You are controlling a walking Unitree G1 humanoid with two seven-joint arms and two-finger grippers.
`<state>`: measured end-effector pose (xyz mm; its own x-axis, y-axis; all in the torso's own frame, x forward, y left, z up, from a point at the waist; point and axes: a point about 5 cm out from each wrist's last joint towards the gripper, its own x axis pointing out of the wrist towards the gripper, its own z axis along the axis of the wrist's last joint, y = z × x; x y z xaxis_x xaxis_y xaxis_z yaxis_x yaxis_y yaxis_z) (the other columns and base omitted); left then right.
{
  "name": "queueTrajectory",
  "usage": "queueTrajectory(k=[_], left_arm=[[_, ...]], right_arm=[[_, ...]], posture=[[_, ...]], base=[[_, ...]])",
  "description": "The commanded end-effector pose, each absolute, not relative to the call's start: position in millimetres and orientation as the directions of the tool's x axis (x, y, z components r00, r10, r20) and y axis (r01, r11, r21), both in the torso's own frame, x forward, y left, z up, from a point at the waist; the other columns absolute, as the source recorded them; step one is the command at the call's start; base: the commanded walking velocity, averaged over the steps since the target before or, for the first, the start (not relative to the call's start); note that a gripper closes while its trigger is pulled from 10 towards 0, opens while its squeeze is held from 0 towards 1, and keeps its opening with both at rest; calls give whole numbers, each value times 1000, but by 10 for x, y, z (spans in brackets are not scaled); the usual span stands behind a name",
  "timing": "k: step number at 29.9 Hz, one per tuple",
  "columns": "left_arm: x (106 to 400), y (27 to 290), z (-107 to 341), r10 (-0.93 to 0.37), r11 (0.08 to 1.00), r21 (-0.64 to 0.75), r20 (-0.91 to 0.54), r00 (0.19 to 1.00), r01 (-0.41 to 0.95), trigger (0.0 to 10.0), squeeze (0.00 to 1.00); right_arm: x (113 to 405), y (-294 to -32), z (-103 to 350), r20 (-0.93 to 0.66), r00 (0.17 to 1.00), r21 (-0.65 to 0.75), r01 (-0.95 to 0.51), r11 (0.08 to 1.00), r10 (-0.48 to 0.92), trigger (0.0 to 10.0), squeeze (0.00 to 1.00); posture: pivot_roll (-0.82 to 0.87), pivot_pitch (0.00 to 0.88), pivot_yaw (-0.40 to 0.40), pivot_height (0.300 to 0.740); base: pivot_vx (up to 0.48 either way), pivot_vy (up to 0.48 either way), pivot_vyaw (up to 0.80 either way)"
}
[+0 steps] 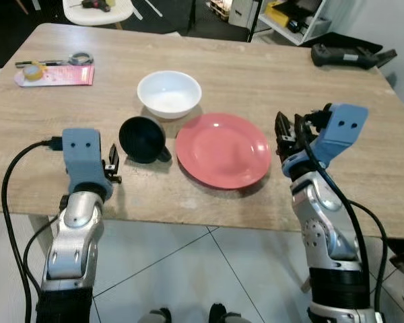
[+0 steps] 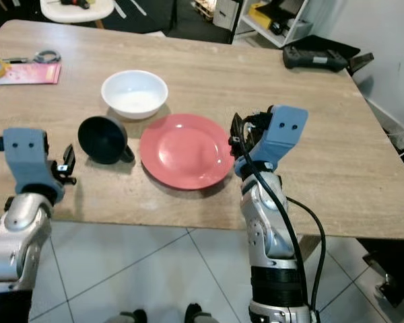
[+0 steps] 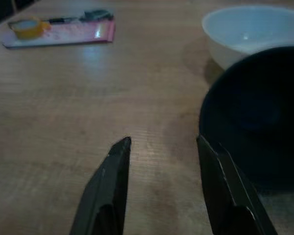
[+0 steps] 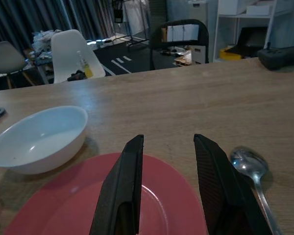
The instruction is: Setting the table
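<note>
1. Right gripper [image 4: 165, 186] first: we hold its two black fingers spread and empty, low over the near right edge of the round flat red plate [image 1: 222, 149]. Our left gripper [image 3: 161, 188] is parted too, pinching nothing, just left of the dark round cup [image 1: 143, 139].
2. On the long light wooden table [image 1: 269, 81], that plate sits at the centre of the near edge. We judge it stiff, smooth and likely breakable; its raised rim is the only place to grip.
3. Just behind the plate's left side stands the white round glossy bowl [image 1: 169, 93]. It looks slick and fragile, so we would pinch its wall over the lip.
4. The cup lies tilted with its mouth towards our left wrist, close beside the plate's left edge. It seems light; the rim or the small handle would serve.
5. A shiny metal spoon [image 4: 252, 169] lies flat beside our right fingers. Thin and slippery, it wants a pinch across its stem.
</note>
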<state>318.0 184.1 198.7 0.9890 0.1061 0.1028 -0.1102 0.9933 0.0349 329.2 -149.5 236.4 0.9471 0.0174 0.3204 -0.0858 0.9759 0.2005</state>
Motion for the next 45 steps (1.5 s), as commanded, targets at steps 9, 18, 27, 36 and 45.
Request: queueTrajectory(k=[9,18,27,36,45], left_arm=[[3287,1868,1925,67,998,6,23,997,-67,10000,0],[3472,1951,1857,79,996,-39,-48,996,-81,10000,0],[3630,1924,1886,0,1000,-23,-59,998,-2,7098,0],[3676,1882,1897,-33,999,-42,-52,998,31,0,0],[3651,1818,1907,-59,998,-28,-34,998,58,7020,0]], right_arm=[[3278,-1540,2343,311,950,199,-64,978,-1,10000,0],[3290,-1528,2350,311,950,200,-69,977,4,10000,0],[3293,-1513,2364,315,949,201,-72,977,5,10000,0],[3274,-1546,2366,319,948,203,-57,977,-10,10000,0],[3290,-1525,2370,319,948,206,-67,976,-3,10000,0]], posture=[[71,183,2,740],[70,186,-8,740],[62,182,-2,740],[58,180,6,740],[66,177,0,740]], base=[[0,0,0],[0,0,0],[0,0,0],[0,0,0],[0,0,0]])
